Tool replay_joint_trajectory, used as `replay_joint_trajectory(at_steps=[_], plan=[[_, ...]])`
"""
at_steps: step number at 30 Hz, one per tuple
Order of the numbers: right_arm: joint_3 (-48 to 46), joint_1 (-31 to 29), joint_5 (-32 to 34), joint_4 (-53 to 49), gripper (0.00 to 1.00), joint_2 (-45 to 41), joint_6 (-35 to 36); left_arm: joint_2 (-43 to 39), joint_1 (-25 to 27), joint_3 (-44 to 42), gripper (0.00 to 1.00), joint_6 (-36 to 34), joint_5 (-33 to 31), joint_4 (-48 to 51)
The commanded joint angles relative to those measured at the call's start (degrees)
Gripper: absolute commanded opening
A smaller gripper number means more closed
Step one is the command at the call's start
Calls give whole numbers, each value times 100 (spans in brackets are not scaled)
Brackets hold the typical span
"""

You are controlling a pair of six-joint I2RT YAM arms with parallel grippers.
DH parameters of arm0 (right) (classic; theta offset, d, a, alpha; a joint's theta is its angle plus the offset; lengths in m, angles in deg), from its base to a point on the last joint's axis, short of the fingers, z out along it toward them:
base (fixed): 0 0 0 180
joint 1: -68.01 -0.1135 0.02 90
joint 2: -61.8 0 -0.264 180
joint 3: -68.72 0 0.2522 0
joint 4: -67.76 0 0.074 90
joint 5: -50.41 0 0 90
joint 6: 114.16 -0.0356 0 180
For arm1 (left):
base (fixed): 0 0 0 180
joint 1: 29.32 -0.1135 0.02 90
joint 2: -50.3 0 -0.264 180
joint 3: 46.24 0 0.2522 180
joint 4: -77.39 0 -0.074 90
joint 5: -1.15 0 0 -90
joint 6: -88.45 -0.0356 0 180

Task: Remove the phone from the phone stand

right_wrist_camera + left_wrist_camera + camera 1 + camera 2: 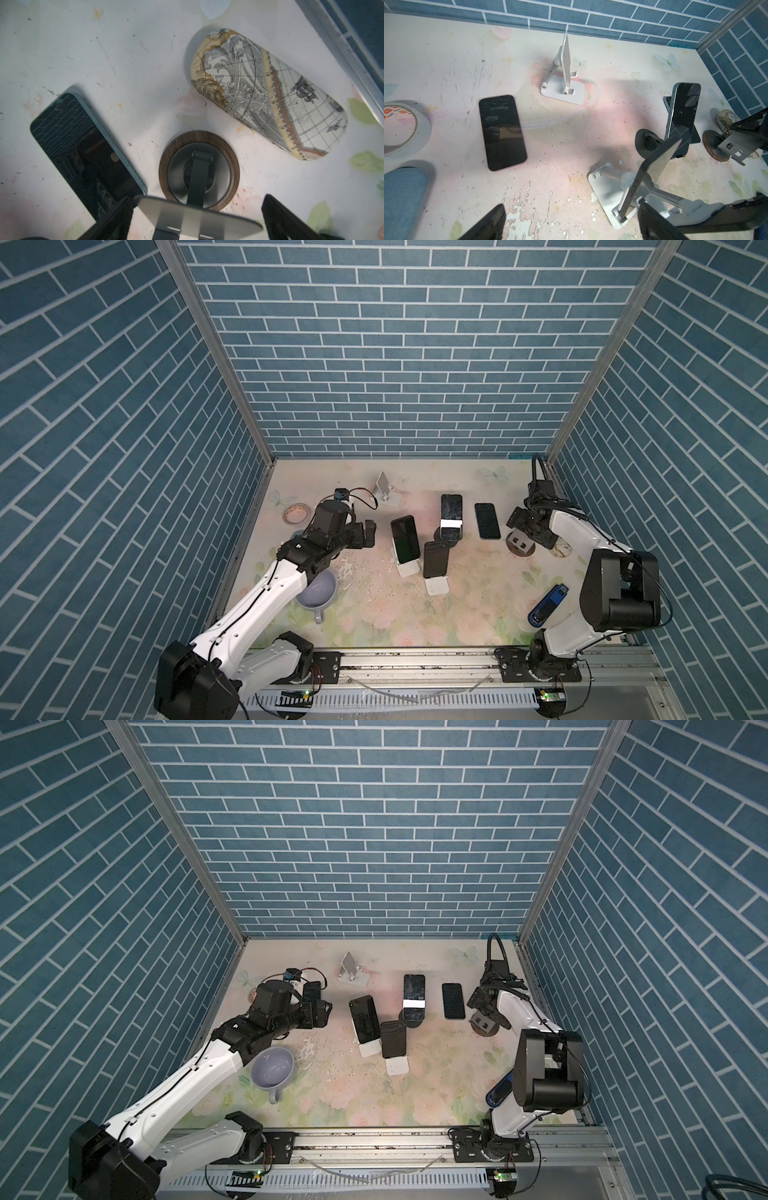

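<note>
Three dark phones lean on stands mid-table: one on a white stand, one on a white stand, and one on a black round-base stand. A fourth phone lies flat beside an empty wood-rimmed stand. My right gripper hangs open over that stand, its plate between the fingers, holding nothing. My left gripper is open and empty, left of the nearest phone on a stand. Another phone lies flat there.
An empty white stand stands at the back. A grey mug and a tape roll sit on the left. A map-print glasses case lies by the right wall, with a blue object in front of it.
</note>
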Motion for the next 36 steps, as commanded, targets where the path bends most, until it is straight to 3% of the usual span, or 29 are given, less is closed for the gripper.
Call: replay_joint_trajectory(at_steps=[1, 15, 26, 36], plan=[[-11, 9, 114, -354, 99, -466, 62, -140, -21, 150, 100, -21, 41, 201], [-199, -193, 14, -1168, 98, -1975, 475, -451, -17, 87, 100, 86, 230, 643], [-974, -1124, -670, -770, 98, -3215, 691, -357, 4, -69, 100, 254, 134, 503], [-1108, -1877, -1261, -805, 99, -3722, 754, -146, 10, -210, 100, 238, 78, 301]])
